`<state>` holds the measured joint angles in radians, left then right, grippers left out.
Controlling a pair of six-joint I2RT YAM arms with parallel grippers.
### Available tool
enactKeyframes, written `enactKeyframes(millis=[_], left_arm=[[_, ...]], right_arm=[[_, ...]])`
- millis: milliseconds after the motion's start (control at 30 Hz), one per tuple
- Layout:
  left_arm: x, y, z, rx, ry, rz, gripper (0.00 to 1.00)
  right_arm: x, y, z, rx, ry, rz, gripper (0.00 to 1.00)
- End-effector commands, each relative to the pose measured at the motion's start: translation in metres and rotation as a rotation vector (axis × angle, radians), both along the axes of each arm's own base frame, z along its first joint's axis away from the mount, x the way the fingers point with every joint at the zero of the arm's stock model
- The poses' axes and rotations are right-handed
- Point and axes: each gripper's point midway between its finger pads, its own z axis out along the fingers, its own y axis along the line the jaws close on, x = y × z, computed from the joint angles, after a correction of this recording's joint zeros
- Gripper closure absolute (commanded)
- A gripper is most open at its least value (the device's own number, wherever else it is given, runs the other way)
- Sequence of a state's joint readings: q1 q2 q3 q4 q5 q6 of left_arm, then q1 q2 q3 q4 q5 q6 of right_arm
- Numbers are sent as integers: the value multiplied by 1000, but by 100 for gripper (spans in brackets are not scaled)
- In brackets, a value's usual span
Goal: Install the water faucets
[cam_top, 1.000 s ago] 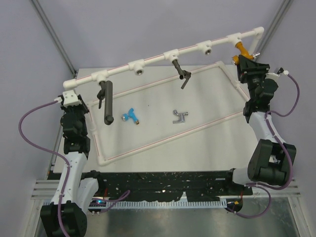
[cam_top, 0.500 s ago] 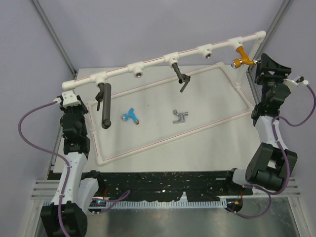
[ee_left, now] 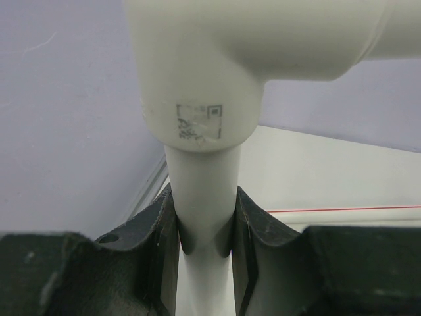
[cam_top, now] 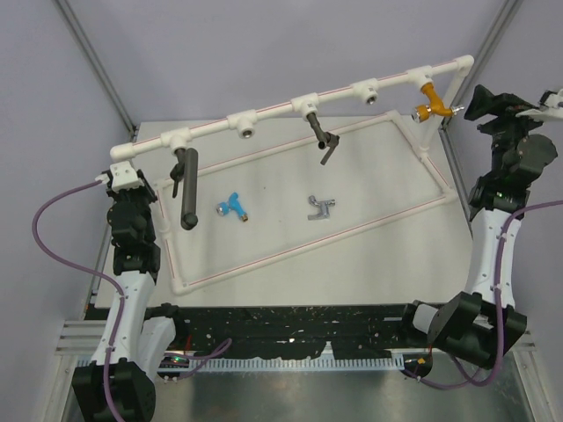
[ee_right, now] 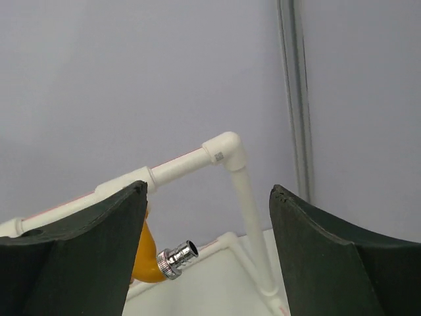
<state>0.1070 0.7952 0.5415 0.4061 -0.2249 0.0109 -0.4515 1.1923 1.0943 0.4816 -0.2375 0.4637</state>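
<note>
An orange-gold faucet [cam_top: 428, 98] hangs from the right-end socket of the white pipe rail [cam_top: 281, 106]; its chrome end shows in the right wrist view [ee_right: 176, 259]. My right gripper [cam_top: 481, 102] [ee_right: 207, 189] stands open just right of it, touching nothing. On the table lie a bright blue faucet [cam_top: 233, 206] and a silver-grey faucet [cam_top: 321, 207]. At the frame's left corner my left gripper [cam_top: 124, 178] [ee_left: 205, 224] is shut on the white pipe's upright [ee_left: 204, 191], below its elbow.
A long dark grey cylinder [cam_top: 189, 188] and a dark handle piece [cam_top: 324, 137] hang from two sockets. Two round sockets [cam_top: 250, 129] [cam_top: 371, 95] hold nothing. The white pipe base rectangle [cam_top: 299, 246] lies on the table, round both loose faucets.
My right gripper opened, let go of the orange-gold faucet and drew back up and to the right. The faucet stayed on the pipe. The left arm has not moved.
</note>
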Motion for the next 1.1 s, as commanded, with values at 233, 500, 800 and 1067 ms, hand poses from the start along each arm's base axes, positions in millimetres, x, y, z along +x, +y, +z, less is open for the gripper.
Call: enactKeyframes(millis=[233, 500, 800, 1067], left_arm=[[-7, 4, 40, 54, -122, 24, 100], [-7, 3, 40, 51, -123, 19, 100], [-9, 3, 42, 49, -132, 18, 100], [-9, 4, 42, 52, -129, 25, 100]], right_arm=[[-24, 39, 10, -1423, 233, -288, 11], [-14, 51, -15, -1825, 343, -283, 10], [19, 70, -26, -1956, 289, -323, 11], [44, 72, -24, -1923, 252, -390, 21]])
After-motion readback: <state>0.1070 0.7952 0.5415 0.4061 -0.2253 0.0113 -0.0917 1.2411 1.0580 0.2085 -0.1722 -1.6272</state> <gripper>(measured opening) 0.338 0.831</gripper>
